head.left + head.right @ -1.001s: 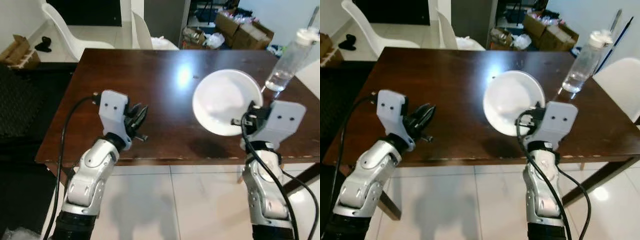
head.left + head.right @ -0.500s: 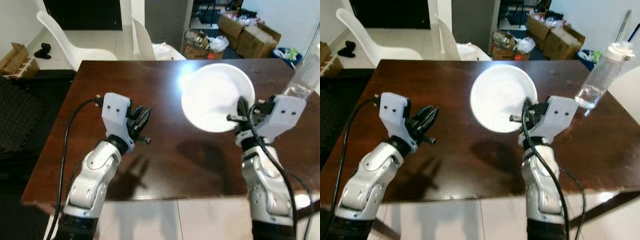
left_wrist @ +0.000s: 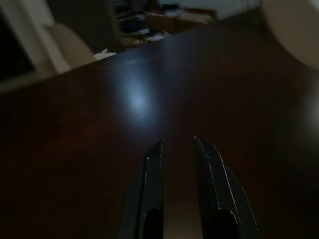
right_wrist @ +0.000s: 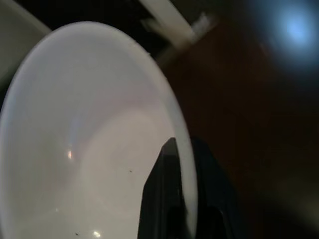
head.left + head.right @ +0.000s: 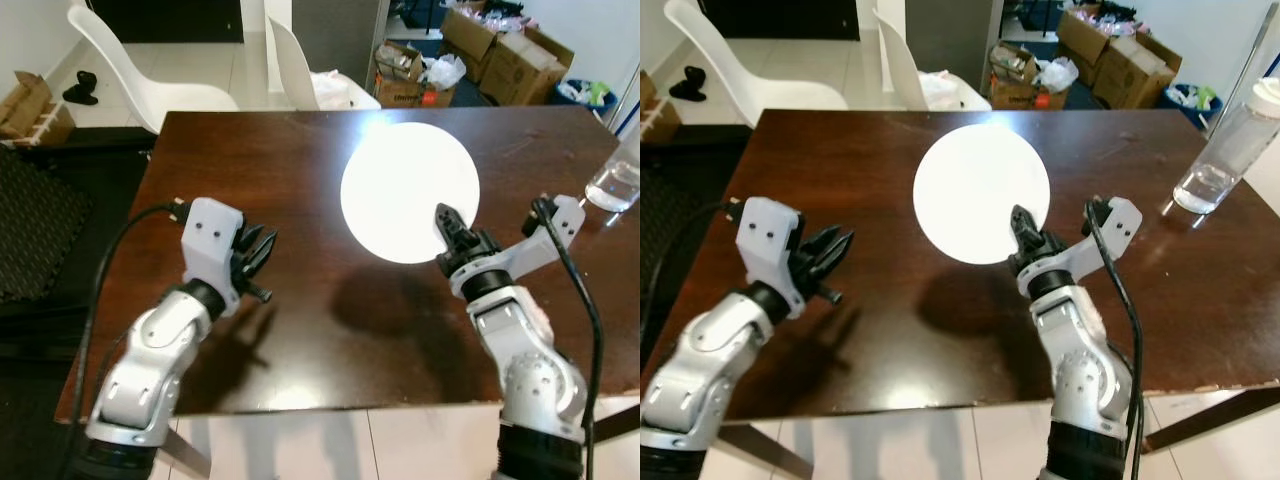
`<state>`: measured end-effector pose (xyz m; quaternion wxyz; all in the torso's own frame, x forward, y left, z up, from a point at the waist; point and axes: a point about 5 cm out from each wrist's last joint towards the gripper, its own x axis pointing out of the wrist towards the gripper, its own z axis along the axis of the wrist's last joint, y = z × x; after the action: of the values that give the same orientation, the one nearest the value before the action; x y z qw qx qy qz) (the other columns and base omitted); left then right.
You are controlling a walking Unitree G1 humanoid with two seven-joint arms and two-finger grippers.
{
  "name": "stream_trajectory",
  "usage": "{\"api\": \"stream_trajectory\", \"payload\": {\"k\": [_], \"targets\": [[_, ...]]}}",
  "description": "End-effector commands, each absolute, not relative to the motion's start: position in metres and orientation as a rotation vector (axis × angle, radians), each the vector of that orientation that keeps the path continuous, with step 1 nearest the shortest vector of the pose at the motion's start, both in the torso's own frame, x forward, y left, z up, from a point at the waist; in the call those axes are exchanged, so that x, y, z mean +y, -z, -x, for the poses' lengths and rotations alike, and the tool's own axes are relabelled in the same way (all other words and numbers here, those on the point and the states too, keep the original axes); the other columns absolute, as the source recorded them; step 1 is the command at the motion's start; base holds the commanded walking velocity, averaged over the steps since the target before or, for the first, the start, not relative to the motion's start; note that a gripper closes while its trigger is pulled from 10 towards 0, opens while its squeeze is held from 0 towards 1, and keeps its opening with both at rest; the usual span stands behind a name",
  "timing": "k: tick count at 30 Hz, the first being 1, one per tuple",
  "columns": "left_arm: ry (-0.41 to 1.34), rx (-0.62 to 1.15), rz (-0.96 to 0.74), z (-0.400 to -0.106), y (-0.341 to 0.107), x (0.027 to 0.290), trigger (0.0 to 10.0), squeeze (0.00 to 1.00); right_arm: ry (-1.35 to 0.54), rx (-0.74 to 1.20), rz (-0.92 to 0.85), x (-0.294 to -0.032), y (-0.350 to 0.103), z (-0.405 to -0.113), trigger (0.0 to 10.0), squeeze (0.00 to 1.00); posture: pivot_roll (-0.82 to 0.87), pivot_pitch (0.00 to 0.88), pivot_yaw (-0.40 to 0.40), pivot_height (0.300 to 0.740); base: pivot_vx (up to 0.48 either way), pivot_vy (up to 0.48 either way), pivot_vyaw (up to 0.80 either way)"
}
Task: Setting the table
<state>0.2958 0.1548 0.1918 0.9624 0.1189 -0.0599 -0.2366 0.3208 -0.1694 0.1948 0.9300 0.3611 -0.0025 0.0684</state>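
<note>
A round white plate (image 5: 408, 190) hangs above the middle of the dark wooden table (image 5: 290, 150) and casts a shadow on the wood toward the near edge. My right gripper (image 5: 447, 222) is shut on the plate's near right rim. In the right wrist view the two black fingers (image 4: 159, 199) pinch that rim, with the plate (image 4: 84, 144) spreading away from them. My left gripper (image 5: 258, 255) hovers over the table's near left part, open by a narrow gap with nothing in it. The left wrist view has its fingers (image 3: 154, 169) above bare wood.
A clear water bottle (image 5: 1230, 135) stands at the table's right edge. White chairs (image 5: 150, 60) stand behind the table's far left side. Cardboard boxes and bags (image 5: 480, 50) lie on the floor beyond the far edge. A dark mat (image 5: 40, 210) lies left of the table.
The view has shifted forward over the table. My right wrist has turned and brought the plate out over the table's middle. The left gripper keeps its pose.
</note>
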Motion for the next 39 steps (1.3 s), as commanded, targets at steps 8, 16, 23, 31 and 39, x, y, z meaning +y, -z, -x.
{"api": "stream_trajectory", "payload": {"k": [8, 16, 23, 31, 39], "targets": [[0.644, -0.161, -0.476, -0.289, -0.248, 0.202, 10.0, 0.0, -0.26, 0.345, -0.669, -0.153, -0.175, -0.34, 10.0, 0.0, 0.0, 0.095, 0.037, 0.74, 0.0, 0.0, 0.0], [0.891, -0.073, -0.503, -0.257, -0.241, 0.186, 10.0, 0.0, -0.4, 0.509, -0.622, -0.121, -0.162, -0.344, 10.0, 0.0, 0.02, 0.115, 0.031, 0.74, 0.0, 0.0, 0.0], [0.993, 0.066, -0.566, -0.235, -0.225, 0.194, 10.0, 0.0, -0.39, 0.673, -0.514, -0.105, -0.138, -0.338, 10.0, 0.0, 0.04, 0.131, 0.022, 0.74, 0.0, 0.0, 0.0], [0.954, 0.161, -0.601, -0.225, -0.22, 0.215, 10.0, 0.0, -0.445, 0.72, -0.462, -0.097, -0.138, -0.336, 10.0, 0.42, 0.05, 0.128, 0.004, 0.74, 0.0, 0.0, 0.0], [0.949, 0.131, -0.545, -0.224, -0.213, 0.204, 10.0, 0.0, -0.395, 0.383, -0.346, -0.114, -0.177, -0.348, 10.0, 0.0, 0.03, 0.12, 0.008, 0.74, 0.0, 0.0, 0.0]]}}
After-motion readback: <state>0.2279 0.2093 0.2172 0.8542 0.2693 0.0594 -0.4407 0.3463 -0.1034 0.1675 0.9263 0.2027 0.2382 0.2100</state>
